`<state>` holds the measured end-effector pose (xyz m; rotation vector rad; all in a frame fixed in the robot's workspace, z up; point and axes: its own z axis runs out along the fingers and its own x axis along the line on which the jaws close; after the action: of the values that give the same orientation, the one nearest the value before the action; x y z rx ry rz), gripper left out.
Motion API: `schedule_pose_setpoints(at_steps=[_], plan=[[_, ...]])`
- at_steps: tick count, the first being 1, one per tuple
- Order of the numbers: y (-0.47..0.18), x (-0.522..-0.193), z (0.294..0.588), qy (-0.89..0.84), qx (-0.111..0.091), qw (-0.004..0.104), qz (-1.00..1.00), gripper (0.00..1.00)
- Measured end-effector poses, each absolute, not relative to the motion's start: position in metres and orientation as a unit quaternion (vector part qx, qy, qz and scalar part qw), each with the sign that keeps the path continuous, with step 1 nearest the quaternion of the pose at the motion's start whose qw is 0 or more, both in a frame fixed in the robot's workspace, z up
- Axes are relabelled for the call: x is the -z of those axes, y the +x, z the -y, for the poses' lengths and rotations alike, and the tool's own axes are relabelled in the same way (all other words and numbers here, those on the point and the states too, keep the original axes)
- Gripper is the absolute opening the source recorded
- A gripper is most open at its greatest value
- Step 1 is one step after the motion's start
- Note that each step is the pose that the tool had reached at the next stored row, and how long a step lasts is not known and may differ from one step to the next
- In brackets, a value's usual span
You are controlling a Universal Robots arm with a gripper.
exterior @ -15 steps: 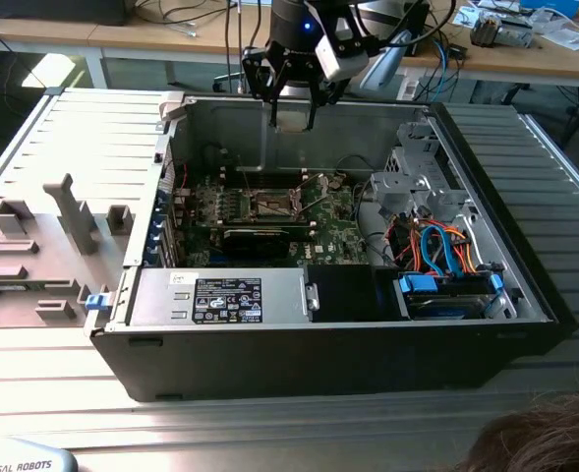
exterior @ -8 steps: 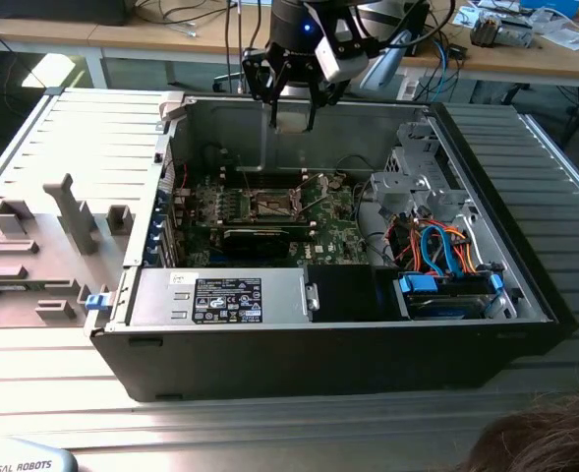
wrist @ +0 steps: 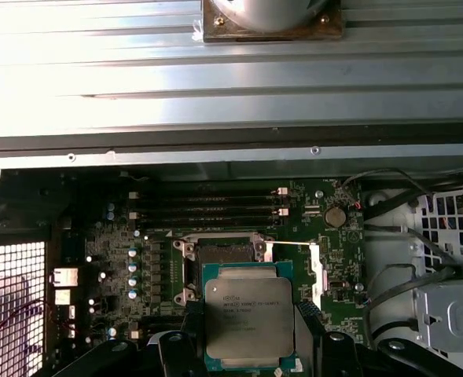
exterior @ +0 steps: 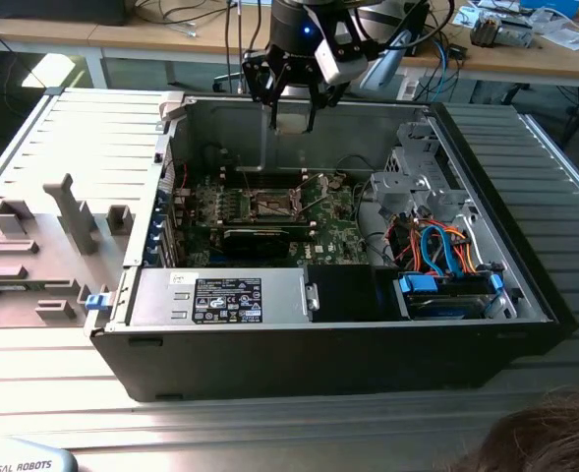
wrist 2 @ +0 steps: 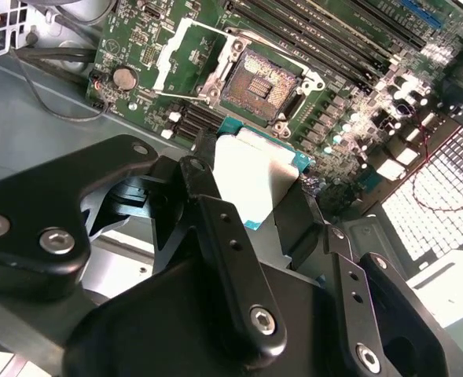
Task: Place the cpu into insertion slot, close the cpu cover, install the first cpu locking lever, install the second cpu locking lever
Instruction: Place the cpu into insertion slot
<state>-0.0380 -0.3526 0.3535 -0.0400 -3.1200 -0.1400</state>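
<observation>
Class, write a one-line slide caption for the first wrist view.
The gripper holds the chip over the circuit board, its socket bare and metal cover swung open.

The cpu (wrist: 249, 310), a flat square chip with a silvery-grey metal top and a green edge, is clamped level by two opposite sides in the gripper (wrist: 249, 326), in the air near the insertion slot (wrist: 218, 255). That dark, metal-rimmed square socket lies bare, with the silvery cpu cover (wrist: 294, 271) swung open beside it.
</observation>
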Motion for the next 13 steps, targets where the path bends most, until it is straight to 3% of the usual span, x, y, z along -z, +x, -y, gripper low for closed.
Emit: schedule_pose_setpoints(at_steps=[13], plan=[[-0.0380,-0.3508,0.3526,-0.013,0.045,0.009,0.999,0.54]])
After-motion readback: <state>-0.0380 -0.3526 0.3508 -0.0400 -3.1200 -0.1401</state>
